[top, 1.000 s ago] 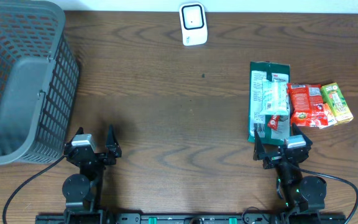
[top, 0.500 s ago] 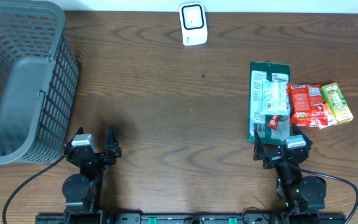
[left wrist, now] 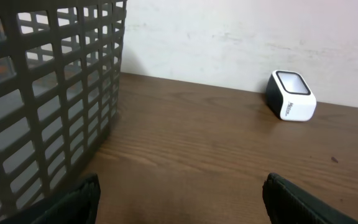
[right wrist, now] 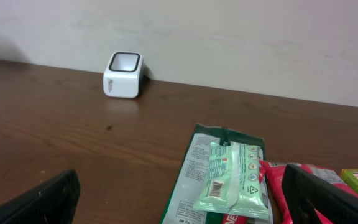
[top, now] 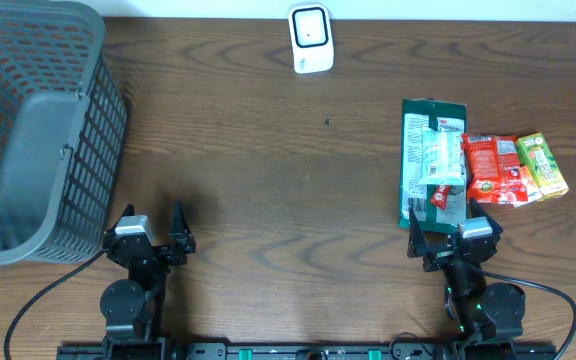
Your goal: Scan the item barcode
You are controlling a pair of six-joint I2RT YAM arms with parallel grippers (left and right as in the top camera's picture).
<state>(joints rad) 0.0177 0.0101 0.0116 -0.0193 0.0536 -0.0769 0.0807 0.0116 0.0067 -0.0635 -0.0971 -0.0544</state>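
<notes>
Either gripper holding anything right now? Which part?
Nothing held. Left gripper and right gripper are both open and empty; the packets lie on the table.

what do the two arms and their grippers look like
Both are black with round joint housings: left arm, right arm. The left gripper and right gripper each have two black tapered fingers and a small silver-grey block on top. A thin black cable loops out beside each base; small green lights show on the right arm.
</notes>
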